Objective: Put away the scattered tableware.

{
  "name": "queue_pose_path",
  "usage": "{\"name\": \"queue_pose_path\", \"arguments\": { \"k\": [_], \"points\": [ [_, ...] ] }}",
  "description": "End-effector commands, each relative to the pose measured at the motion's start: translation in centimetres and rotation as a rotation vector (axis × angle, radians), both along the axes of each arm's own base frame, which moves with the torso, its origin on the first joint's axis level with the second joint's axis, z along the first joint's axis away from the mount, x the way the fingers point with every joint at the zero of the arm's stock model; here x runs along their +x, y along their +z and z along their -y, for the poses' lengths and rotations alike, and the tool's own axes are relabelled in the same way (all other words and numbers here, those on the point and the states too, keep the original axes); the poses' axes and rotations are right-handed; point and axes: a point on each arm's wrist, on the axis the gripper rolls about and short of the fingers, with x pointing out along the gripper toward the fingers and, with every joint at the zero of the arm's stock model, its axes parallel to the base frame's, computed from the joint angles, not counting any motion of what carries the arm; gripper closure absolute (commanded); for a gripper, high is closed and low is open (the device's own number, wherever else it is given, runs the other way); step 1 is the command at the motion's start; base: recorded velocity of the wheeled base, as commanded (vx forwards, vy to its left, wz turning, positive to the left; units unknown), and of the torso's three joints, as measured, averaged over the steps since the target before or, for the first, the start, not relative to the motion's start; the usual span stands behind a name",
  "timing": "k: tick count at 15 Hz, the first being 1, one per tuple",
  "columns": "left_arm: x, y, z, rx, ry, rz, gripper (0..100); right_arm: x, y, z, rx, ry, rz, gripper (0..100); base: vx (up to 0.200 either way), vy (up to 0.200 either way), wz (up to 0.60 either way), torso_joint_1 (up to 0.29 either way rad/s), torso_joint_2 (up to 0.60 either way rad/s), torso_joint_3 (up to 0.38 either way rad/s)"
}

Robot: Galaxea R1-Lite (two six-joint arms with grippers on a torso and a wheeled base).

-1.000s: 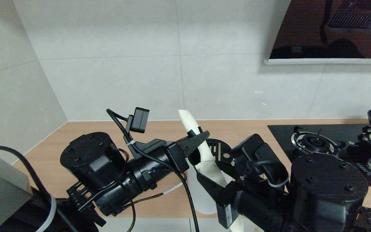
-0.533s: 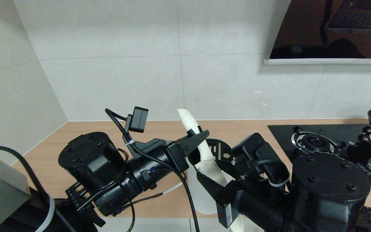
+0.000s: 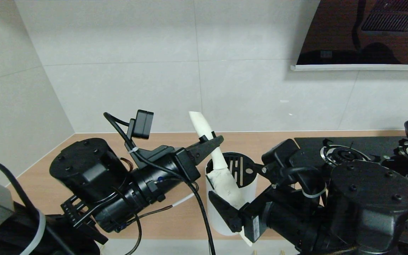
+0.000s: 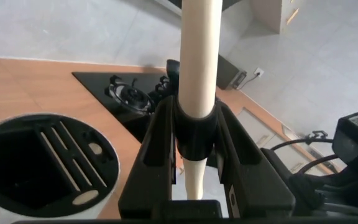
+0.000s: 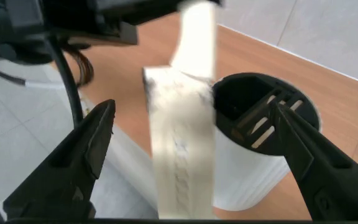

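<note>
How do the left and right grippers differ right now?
The left gripper has its jaws shut on the handle of the white knife; the right gripper has its jaws wide open either side of the blade. The left sits higher up the knife, the right lower. Both are beside the white holder.

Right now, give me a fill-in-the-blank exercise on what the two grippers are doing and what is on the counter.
1. The white knife is clamped by its handle in the robot's ____ gripper.
2. The right gripper is ____, with one finger on each side of the knife's blade.
3. The white utensil holder stands on a ____ countertop.
4. The black gas stove lies on the robot's ____ side of the utensil holder.

Missing words: left; open; wooden; right
</note>
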Motion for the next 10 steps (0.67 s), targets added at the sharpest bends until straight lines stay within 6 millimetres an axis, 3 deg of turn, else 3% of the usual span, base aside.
{"name": "queue_pose_path", "arguments": {
  "k": [1,3,5,6,10],
  "points": [
    [-0.1,1.3,-0.7,-0.020,0.018,0.028,100,0.7,1.5,1.3,0.036,-0.044,0.035,0,0.000,0.000,0.00,0.000,0.00,0.000],
    [0.4,4.0,-1.6,-0.052,0.149,0.032,100,3.1,3.3,2.9,0.076,-0.146,0.075,0,0.000,0.000,0.00,0.000,0.00,0.000],
    [0.9,5.5,-1.6,-0.060,0.271,0.006,100,4.0,3.5,3.5,0.074,-0.185,0.075,0,0.000,0.000,0.00,0.000,0.00,0.000],
    [1.8,6.4,-1.4,-0.010,0.442,-0.018,100,4.5,3.6,3.9,0.073,-0.209,0.076,0,0.000,0.000,0.00,0.000,0.00,0.000],
    [2.0,7.4,-1.1,0.122,0.735,0.054,100,6.7,3.4,5.1,0.051,-0.289,0.062,0,0.000,0.000,0.00,0.000,0.00,0.000]
  ]
}}
